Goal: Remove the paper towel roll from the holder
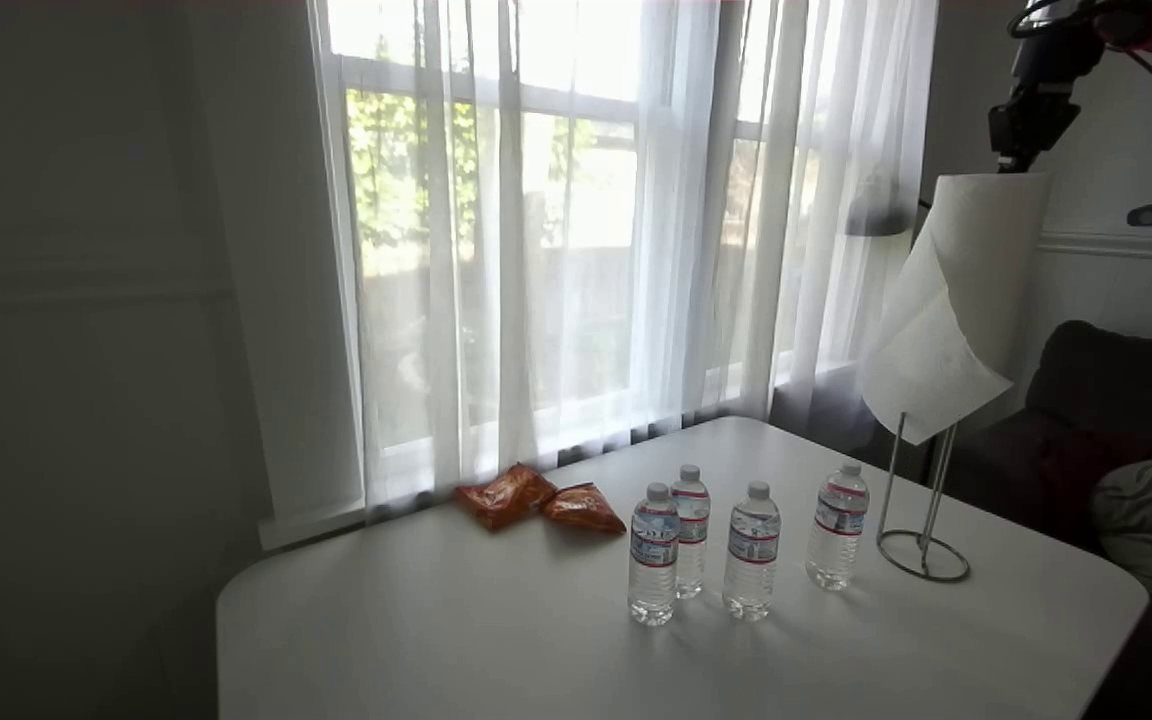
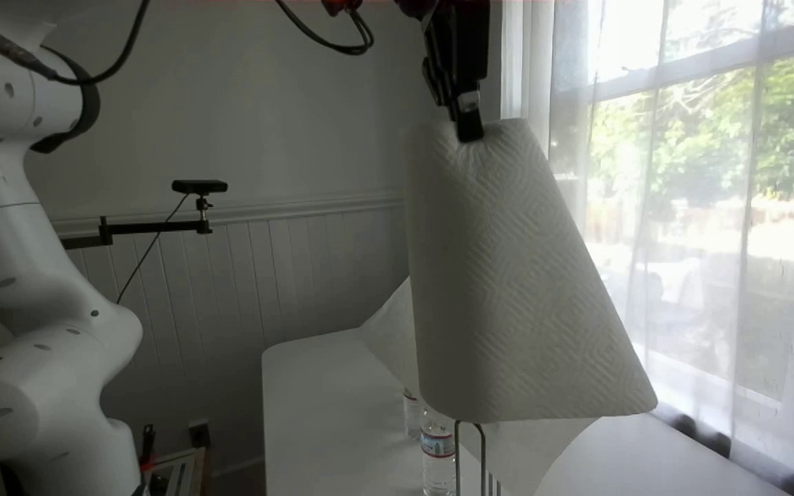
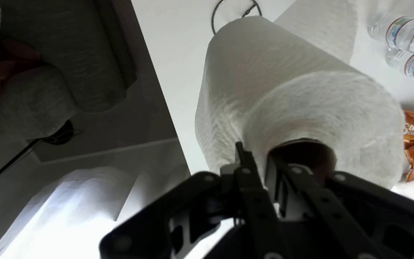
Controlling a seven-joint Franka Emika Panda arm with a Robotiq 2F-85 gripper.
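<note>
White paper towel roll point(image 2: 507, 275) is hanging upright-ish under the gripper point(image 3: 258, 158) pinching its top rim; tbh hard to tell if it's clearing the holder point(image 1: 937, 490).

In an exterior view, the white worktop point(image 1: 416, 640) is seen from slightly above, toward the curtained window point(image 1: 576, 330); the paper towel roll point(image 1: 991, 250) is placed far right, past the water bottles point(image 1: 751, 560). In an exterior view with the Franka arm point(image 2: 32, 269) framed at left, the roll is shown much nearer, roughly level, in front of the bottles; a panelled wall point(image 2: 314, 282) is faced, the window at right. From the wrist, a close downward look is given past the jaws onto the roll's upper end. Roll, worktop and bottles are shared by all views; the SunChips bags point(image 1: 506, 497) by the wrist view and an exterior view.
</note>
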